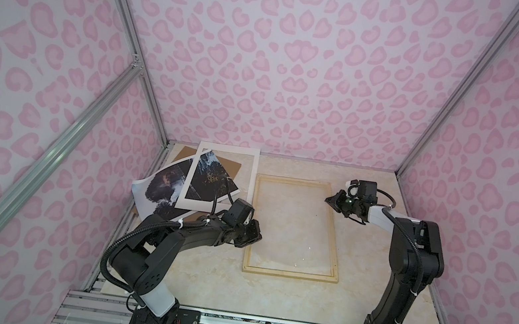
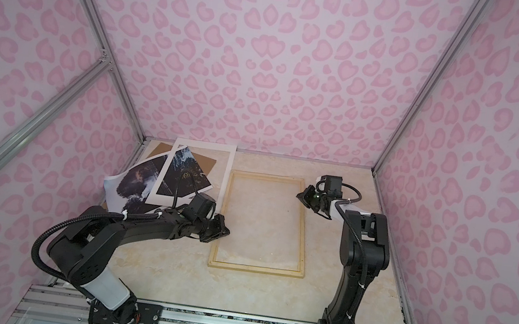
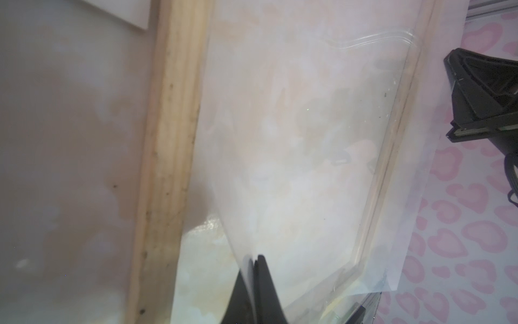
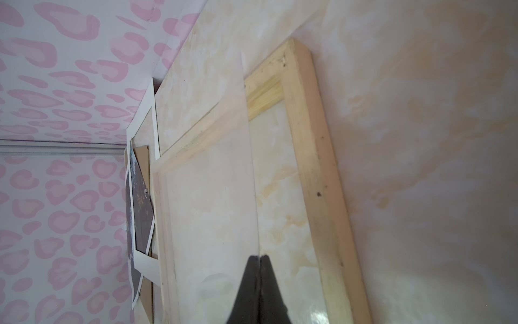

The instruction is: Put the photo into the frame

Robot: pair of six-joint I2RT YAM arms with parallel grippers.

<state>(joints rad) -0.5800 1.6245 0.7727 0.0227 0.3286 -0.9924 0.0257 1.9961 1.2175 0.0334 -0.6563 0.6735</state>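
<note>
Both black pincers, left gripper [image 3: 257, 258] and right gripper [image 4: 260, 256], clamp the thin clear pane [image 3: 308, 140] over the pale wooden rectangular frame [image 1: 290, 273], the dark waterfall paper photo [image 1: 160, 186] lying beside that frame, partly under a white mat board [image 1: 230, 149]; unequal pulls could buckle the pane or free it.

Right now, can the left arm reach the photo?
Probably not yet. The left gripper is shut on the clear sheet over the frame, and the white mat lies across much of the photo; one end sticks out.

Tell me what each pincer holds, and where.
Both are shut on the clear sheet, at opposite long edges: left pincer, right pincer.
</note>
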